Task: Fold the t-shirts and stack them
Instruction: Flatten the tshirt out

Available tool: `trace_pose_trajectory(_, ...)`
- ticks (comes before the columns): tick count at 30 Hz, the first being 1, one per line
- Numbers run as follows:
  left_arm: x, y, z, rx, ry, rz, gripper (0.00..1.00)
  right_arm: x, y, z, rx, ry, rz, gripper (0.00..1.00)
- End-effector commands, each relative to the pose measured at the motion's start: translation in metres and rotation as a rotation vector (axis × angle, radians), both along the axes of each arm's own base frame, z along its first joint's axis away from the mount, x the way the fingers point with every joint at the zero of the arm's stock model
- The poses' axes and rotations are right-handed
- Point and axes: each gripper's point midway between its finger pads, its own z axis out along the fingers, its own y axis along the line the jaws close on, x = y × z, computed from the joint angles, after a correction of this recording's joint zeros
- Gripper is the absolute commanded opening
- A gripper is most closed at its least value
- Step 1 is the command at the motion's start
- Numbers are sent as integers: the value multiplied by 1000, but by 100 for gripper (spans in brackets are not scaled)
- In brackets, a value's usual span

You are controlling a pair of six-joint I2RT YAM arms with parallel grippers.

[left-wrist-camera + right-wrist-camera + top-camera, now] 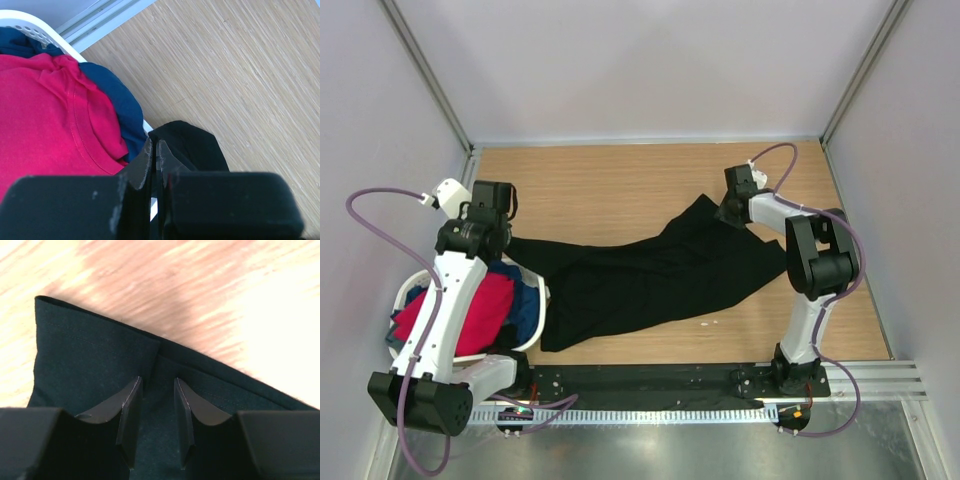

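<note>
top external: large plain black cotton t-shirt (pixel 650 280) lies crumpled across the middle of the wooden table (pixel 620 180), stretched from about 9 o'clock to 2 o'clock. the white oval plastic basket (pixel 415 285) sits at 8 o'clock under the left arm, with a red t-shirt (pixel 470 315) and a blue t-shirt (pixel 525 305) heaped in it. left gripper (pixel 485 205) is at the shirt's 9 o'clock end, fingers pressed together. in the left wrist view black cloth is bunched right at the tips; can't tell if it's pinched. right gripper (pixel 732 205) is at the 2 o'clock end, low over the shirt's stitched hem, fingers apart with cloth showing in the gap.
</note>
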Motion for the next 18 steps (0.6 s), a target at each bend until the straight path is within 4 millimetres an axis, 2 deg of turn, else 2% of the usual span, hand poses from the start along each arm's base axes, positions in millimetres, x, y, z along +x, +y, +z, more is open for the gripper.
trace_pose_trajectory(1,7,4,6,8,-40,17,0,28,6,23,27,-93,-4,38)
trace_pose_trajectory(10,9,1,0,-2,-30,6,0,44,7,38,18,-137,1,40)
trace_pose_trajectory(18,9,1,2,0,-38,4,0,51,-7,29,-74,-107,-2,40)
